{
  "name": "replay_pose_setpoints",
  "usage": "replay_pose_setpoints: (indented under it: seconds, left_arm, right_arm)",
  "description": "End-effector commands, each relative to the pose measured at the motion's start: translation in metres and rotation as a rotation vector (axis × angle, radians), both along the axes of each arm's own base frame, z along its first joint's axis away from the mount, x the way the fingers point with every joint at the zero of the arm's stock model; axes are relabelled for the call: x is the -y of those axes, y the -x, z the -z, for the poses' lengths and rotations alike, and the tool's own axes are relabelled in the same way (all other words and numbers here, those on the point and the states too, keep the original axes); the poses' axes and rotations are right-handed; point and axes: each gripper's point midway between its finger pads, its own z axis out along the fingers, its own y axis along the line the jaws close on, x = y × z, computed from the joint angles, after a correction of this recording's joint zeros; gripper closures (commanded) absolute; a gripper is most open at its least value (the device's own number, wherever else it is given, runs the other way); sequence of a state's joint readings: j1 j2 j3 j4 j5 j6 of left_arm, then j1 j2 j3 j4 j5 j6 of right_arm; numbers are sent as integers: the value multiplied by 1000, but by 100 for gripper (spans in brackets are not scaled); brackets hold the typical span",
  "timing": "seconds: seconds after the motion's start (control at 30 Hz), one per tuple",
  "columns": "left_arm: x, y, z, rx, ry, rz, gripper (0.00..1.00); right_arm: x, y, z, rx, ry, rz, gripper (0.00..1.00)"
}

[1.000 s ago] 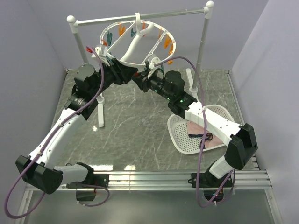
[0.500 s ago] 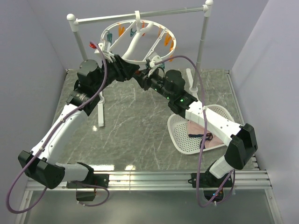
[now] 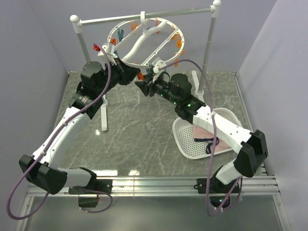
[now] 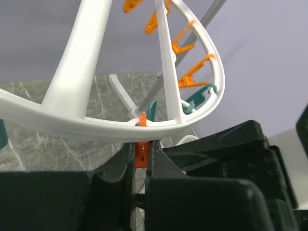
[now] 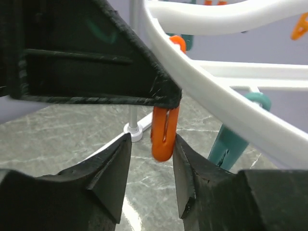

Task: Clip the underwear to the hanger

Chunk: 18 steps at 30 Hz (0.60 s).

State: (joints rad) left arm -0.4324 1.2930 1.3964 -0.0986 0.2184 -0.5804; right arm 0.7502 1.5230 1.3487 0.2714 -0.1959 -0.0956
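Inside the white basket (image 3: 185, 138), pink underwear (image 3: 201, 133), well apart from the hanger (image 3: 140, 43).

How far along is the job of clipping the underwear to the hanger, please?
Nothing is clipped yet: the underwear lies in the basket. In hand: the left gripper is shut on an orange clip under the hanger rim, and the right gripper sits open around what looks like the same clip's lower end. Left: fetching the underwear, bringing it up, and pinching it in a clip.
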Motion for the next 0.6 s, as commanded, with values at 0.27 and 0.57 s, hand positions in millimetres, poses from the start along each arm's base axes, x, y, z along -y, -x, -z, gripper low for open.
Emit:
replay_pose_setpoints:
  seconds: [0.27,0.57]
  left_arm:
    - [-9,-1,-28,82,25,-36,100]
    - [-8,0,-27,85,11,-31,100]
  right_arm:
    - [50,38,-22,-56,30,-121,41]
    - [137,95,71,-241,327,-167,1]
